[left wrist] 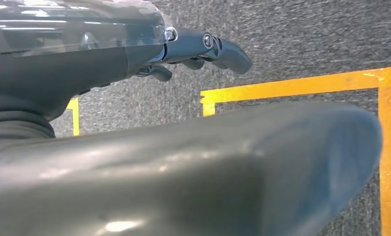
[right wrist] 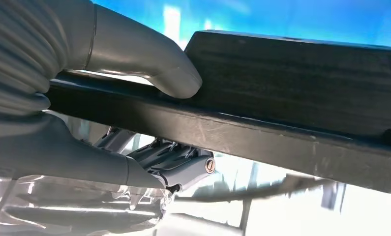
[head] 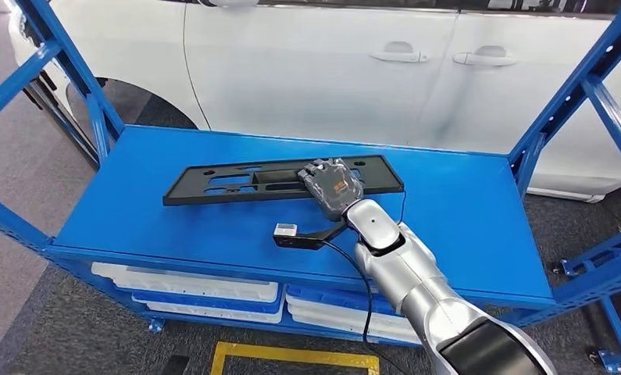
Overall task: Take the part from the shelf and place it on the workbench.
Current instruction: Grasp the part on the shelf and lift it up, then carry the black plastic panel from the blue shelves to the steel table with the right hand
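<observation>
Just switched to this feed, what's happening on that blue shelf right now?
The robot's right hand has reached onto the blue shelf and grips the long black plastic part near its right end. The right wrist view shows the thumb on one face of the part's edge and the fingers under it. The part looks as if it is off the shelf, already lifted. The left hand hangs over the grey floor, holding nothing.

Left hand (left wrist: 203, 49) hangs over grey carpet (left wrist: 301, 34) with yellow tape (left wrist: 291, 86).

white car (head: 330, 62) behind — white bins (head: 190, 285) (lower tier), yellow floor tape (head: 291, 355) below.
</observation>
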Available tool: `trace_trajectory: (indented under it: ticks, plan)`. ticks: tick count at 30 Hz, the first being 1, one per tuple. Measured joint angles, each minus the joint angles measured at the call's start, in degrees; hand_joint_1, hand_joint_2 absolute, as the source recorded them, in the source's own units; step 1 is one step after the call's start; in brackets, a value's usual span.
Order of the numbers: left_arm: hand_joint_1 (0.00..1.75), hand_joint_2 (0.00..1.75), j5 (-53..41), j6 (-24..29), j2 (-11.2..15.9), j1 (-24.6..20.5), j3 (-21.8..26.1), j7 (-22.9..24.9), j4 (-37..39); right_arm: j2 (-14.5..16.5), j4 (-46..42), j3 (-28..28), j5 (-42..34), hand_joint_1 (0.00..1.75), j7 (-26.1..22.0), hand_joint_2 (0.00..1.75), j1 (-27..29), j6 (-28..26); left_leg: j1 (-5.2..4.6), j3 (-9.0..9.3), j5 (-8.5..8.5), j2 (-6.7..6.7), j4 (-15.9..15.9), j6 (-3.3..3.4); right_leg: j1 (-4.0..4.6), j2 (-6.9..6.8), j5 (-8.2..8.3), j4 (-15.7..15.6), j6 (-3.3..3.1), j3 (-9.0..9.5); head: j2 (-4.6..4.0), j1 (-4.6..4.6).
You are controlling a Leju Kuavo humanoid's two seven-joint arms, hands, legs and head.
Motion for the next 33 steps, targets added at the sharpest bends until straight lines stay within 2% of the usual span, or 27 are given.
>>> trace_trajectory:
  ticks: [3,5,6,8,9,10,11,13,14,15,17,19,20,21,23,24,25,26,27,28,29,31,33]
  plan:
    - [0.0,0.0,0.2,0.0,0.0,0.3,0.0,-0.3,0.0,-0.7,-3.9,0.7,0.9,1.75,0.5,1.75,-2.6,1.8,-0.21,-0.11,0.01,-0.13,-0.6,1.18,0.11,-0.01,0.0,0.3,0.78,-0.57,0.0,0.0]
    - [0.0,0.0,0.3,0.0,0.1,0.4,0.1,-0.4,0.0,-1.4,-6.4,1.0,1.0,1.75,0.7,1.75,-4.2,2.9,-0.12,-0.19,0.23,-0.14,-0.8,1.91,-0.08,-0.05,-1.3,2.0,1.34,-1.35,0.0,0.0]
    - [0.0,0.0,0.3,0.0,0.1,0.4,0.1,-0.4,0.0,-1.7,-7.4,1.1,1.0,1.75,0.8,1.75,-4.9,3.3,-0.05,-0.21,0.3,-0.13,-0.9,2.19,-0.16,-0.05,-2.85,4.6,1.6,-2.52,0.0,0.0]
    - [0.0,0.0,0.3,0.0,0.1,0.4,0.1,-0.5,0.0,-2.1,-8.8,1.3,1.0,1.75,0.9,1.75,-5.7,3.6,-0.08,-0.24,0.28,-0.13,-0.9,2.46,-0.23,-0.06,-6.43,12.4,1.97,-6.09,0.0,0.0]
    - [0.0,0.0,0.3,0.0,0.1,0.4,0.1,-0.5,0.0,-2.3,-9.3,1.4,1.0,1.75,0.9,1.75,-5.9,3.7,-0.11,-0.23,0.26,-0.14,-0.9,2.49,-0.24,-0.07,-7.45,15.8,2.03,-7.77,0.0,0.0]
    - [0.0,0.0,0.3,0.0,0.1,0.4,0.1,-0.5,0.0,-2.4,-9.6,1.6,1.0,1.75,1.0,1.75,-5.9,3.7,-0.13,-0.21,0.23,-0.18,-0.9,2.52,-0.23,-0.06,-7.34,17.1,1.97,-8.59,0.0,0.0]
    - [0.0,0.0,0.3,0.0,0.1,0.4,0.1,-0.5,0.0,-2.6,-10.0,1.8,1.1,1.75,1.1,1.75,-5.9,3.7,-0.17,-0.16,0.2,-0.25,-0.9,2.54,-0.21,-0.06,-6.09,16.1,1.78,-8.32,0.0,0.0]
    - [0.0,0.0,0.3,0.0,0.1,0.4,0.1,-0.5,0.0,-3.0,-10.9,2.1,1.5,1.75,1.4,1.75,-6.2,3.7,-0.27,-0.02,0.11,-0.37,-0.9,2.52,0.04,-0.03,-1.75,8.5,0.96,-5.16,0.0,0.0]
    - [0.0,0.0,0.2,0.0,0.0,0.4,0.1,-0.5,0.0,-3.2,-11.5,2.3,1.7,1.75,1.5,1.75,-6.6,3.8,-0.42,-0.06,0.06,-0.39,-0.8,2.42,0.25,-0.03,-0.12,4.6,0.5,-3.45,0.0,0.0]
    - [0.0,0.0,0.2,0.0,0.0,0.3,0.1,-0.5,0.0,-3.4,-12.3,2.5,1.7,1.75,1.5,1.75,-7.2,4.0,-0.49,-0.18,0.06,-0.38,-0.8,2.26,0.45,-0.03,0.76,2.0,0.16,-2.35,0.0,0.0]
    - [0.0,0.0,0.1,0.0,-0.1,0.4,0.1,-0.5,0.0,-4.2,-14.0,2.9,1.6,1.75,1.5,1.75,-8.5,5.0,-0.56,-0.44,0.13,-0.34,-0.9,1.78,0.71,-0.03,0.84,0.4,-0.14,-1.86,0.0,0.0]
    - [0.0,0.0,0.2,-0.1,-0.1,0.4,0.1,-0.6,0.0,-5.1,-16.2,3.1,1.2,1.75,1.5,1.75,-9.8,6.2,-0.6,-0.4,-0.04,-0.3,-1.0,1.2,0.5,-0.07,1.05,-0.3,-0.41,-1.6,0.0,0.0]
    - [0.0,0.0,0.2,-0.1,0.0,0.4,0.1,-0.7,0.0,-5.5,-17.4,3.3,0.8,1.75,1.5,1.75,-10.4,6.7,-0.64,-0.7,-0.74,-0.26,-0.1,0.93,0.29,-0.12,1.24,-0.8,-0.62,-1.28,0.0,-0.01]
    - [0.0,0.0,0.2,0.0,0.0,0.3,0.1,-0.7,0.0,-5.7,-18.6,3.5,0.0,1.75,1.3,1.75,-11.0,7.2,-0.67,-1.46,-1.97,-0.21,1.8,0.68,0.06,-0.16,1.42,-1.3,-0.82,-0.97,0.0,-0.01]
    - [0.0,0.0,0.4,0.0,0.0,0.3,0.1,-0.9,0.0,-6.3,-21.3,3.7,-2.8,1.75,0.6,1.75,-12.0,8.3,-0.52,-4.64,-5.46,-0.15,8.8,0.26,-0.06,-0.17,1.47,-1.5,-1.08,-0.7,0.0,-0.02]
    - [0.0,0.0,0.5,0.0,0.0,0.3,0.1,-1.0,0.0,-6.6,-22.7,3.8,-4.9,1.75,0.0,1.75,-12.2,9.2,-0.46,-6.3,-6.65,-0.15,12.2,0.06,-0.04,-0.15,1.4,-1.4,-1.11,-0.7,0.0,-0.02]
    - [0.0,0.0,0.6,0.0,0.0,0.4,0.2,-1.1,0.0,-7.0,-24.3,3.9,-7.6,1.75,-0.8,1.75,-12.2,10.4,-0.41,-7.37,-6.94,-0.14,14.3,-0.11,-0.03,-0.14,1.29,-1.3,-1.11,-0.69,0.0,-0.02]
    - [0.0,0.0,0.7,0.0,0.0,0.4,0.2,-1.3,0.0,-7.4,-25.9,3.9,-11.0,1.75,-1.8,1.75,-12.2,12.0,-0.35,-7.49,-6.11,-0.14,14.3,-0.22,-0.04,-0.13,1.14,-1.1,-1.05,-0.68,0.0,-0.02]
    - [0.0,0.0,0.7,0.0,0.0,0.4,0.2,-1.3,0.0,-7.8,-27.5,3.8,-15.1,1.75,-3.0,1.75,-12.2,13.9,-0.27,-6.63,-4.4,-0.12,12.2,-0.28,-0.07,-0.1,0.96,-0.9,-0.94,-0.67,0.0,-0.02]
    - [0.0,0.0,0.7,0.0,0.1,0.4,0.2,-1.4,0.0,-8.2,-29.1,3.6,-20.4,1.75,-4.3,1.75,-12.2,16.5,-0.16,-4.94,-2.21,-0.08,8.3,-0.28,-0.1,-0.07,0.69,-0.5,-0.77,-0.66,0.0,-0.02]
    - [0.0,0.0,0.7,-0.1,0.1,0.4,0.2,-1.4,0.0,-8.5,-30.6,3.3,-26.0,1.75,-5.6,1.75,-12.2,19.3,-0.13,-3.23,-0.79,-0.06,4.8,-0.21,-0.04,-0.04,0.42,-0.2,-0.53,-0.76,0.0,-0.02]
    - [0.0,0.0,0.7,-0.2,0.1,0.3,0.2,-1.4,0.0,-9.1,-33.1,2.5,-37.4,1.75,-7.9,1.75,-12.1,25.1,-0.14,-1.18,0.33,-0.14,0.2,0.34,0.14,0.01,0.07,0.5,0.0,-1.17,0.0,-0.02]
    - [0.0,0.0,0.6,-0.2,0.1,0.3,0.2,-1.3,0.0,-9.8,-34.7,1.6,-46.8,1.75,-9.5,1.75,-11.6,29.7,-0.25,-1.16,0.16,-0.34,-0.2,1.09,0.29,0.0,0.14,0.7,0.52,-1.46,0.0,-0.02]
